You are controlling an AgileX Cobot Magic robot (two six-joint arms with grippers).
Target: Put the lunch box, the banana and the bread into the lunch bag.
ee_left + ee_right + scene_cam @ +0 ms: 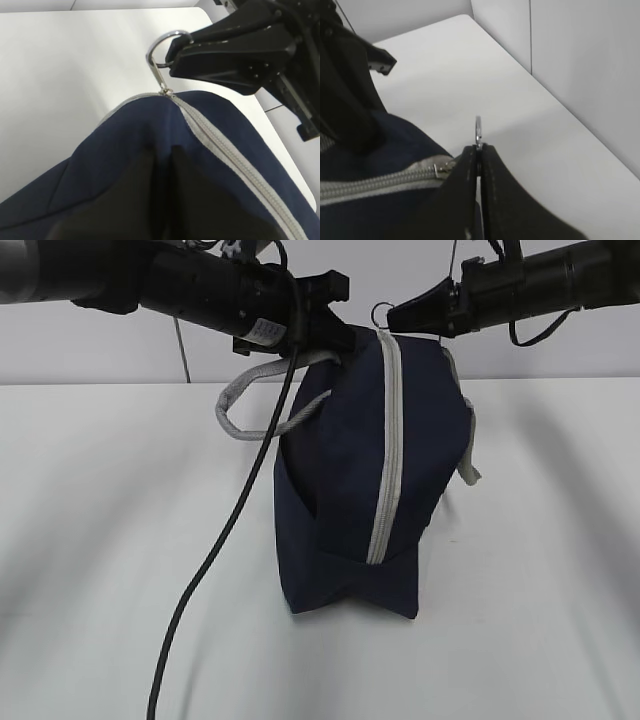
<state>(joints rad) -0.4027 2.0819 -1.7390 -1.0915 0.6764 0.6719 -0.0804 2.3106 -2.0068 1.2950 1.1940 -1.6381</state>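
Navy fabric lunch bag [345, 470] is stood on end on white table [100, 540], grey zipper [385, 460] closed, w/ ring pull [162, 55] at top. Ring is pinched by right gripper [479, 150], jaws together on it. Bag's upper fabric is clamped by left gripper [162, 165]. Lunch box, banana & bread aren't seen.

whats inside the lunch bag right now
Nothing inside shows. The lunch bag has its grey zipper closed along the whole visible length, so the navy fabric covers any contents. No lunch box, banana or bread appears in any view; whether they are inside cannot be told.
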